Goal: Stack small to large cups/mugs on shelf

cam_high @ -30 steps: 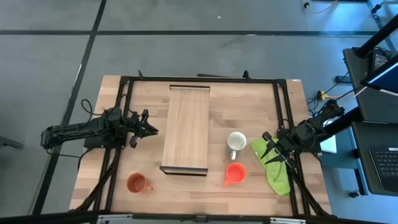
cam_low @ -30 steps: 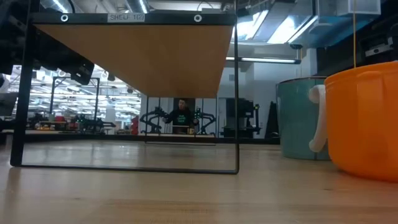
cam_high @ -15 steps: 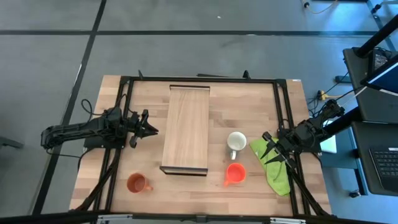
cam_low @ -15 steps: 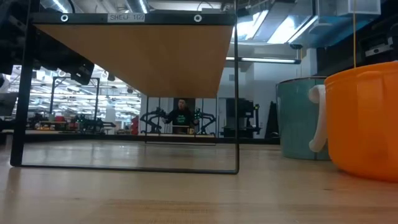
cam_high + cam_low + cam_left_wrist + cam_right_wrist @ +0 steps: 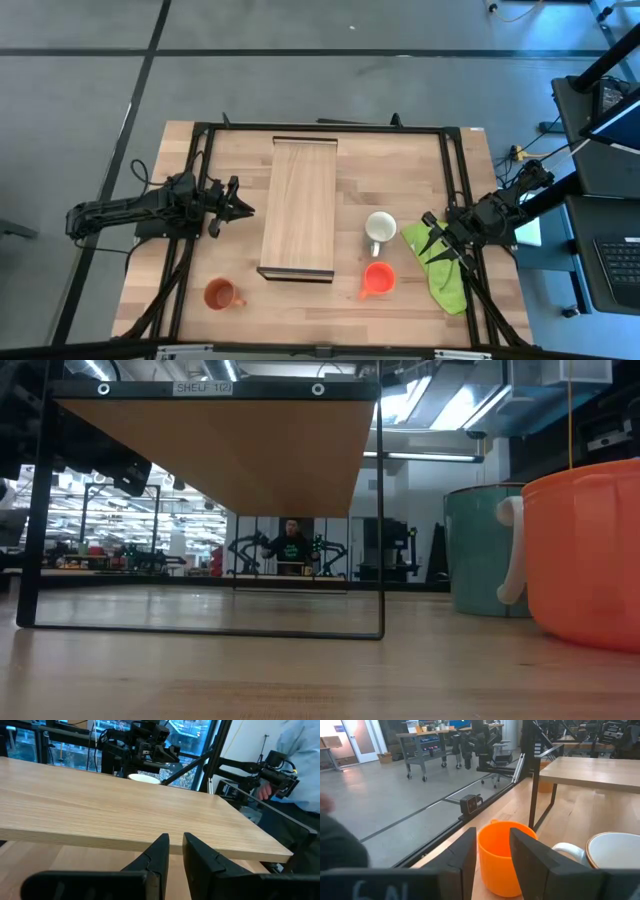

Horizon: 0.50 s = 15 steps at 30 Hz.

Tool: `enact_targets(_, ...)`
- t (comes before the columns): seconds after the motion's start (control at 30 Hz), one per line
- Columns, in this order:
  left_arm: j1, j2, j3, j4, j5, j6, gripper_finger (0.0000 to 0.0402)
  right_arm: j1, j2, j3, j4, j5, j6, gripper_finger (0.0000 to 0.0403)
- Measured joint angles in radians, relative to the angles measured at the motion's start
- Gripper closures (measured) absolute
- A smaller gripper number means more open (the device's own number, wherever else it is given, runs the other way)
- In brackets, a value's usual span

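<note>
Mugs sit apart on a wooden desk [image 5: 410, 170] as two dark arms wait at its sides. The shelf [image 5: 300, 205], a long light-wood board, stands raised in the desk's middle with nothing on it. Right of it, the grey-green mug [image 5: 380, 228] with a white inside stands upright; the orange-red mug [image 5: 377, 279] sits just nearer the front edge, its handle toward the shelf. The brownish-orange mug [image 5: 219, 294] stands alone at the front left corner, well apart from the other two. A green cloth [image 5: 446, 280] lies beside the right-hand mugs. The left pincer [image 5: 240, 208] hangs just left of the shelf, pointing at its long edge, its fingers [image 5: 159, 852] nearly pressed together with a narrow gap and gripping nothing. The right pincer [image 5: 436, 246] hovers over the cloth, aimed at the two mugs, its fingers [image 5: 465, 851] spread and empty; its wrist view looks straight onto the orange-red mug's rim. In the low view, a person [image 5: 291, 544] shows far behind the desk.
</note>
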Motion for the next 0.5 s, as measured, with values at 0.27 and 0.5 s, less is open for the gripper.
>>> enact_targets(0.27, 0.0, 0.0, 0.0, 0.0, 0.0, 0.0, 0.0351, 0.0, 0.0, 0.0, 0.003, 0.0, 0.03, 0.0284)
enact_targets(0.5, 0.0, 0.0, 0.0, 0.0, 0.0, 0.0, 0.0351, 0.0, 0.0, 0.0, 0.263, 0.066, -0.104, 0.0284)
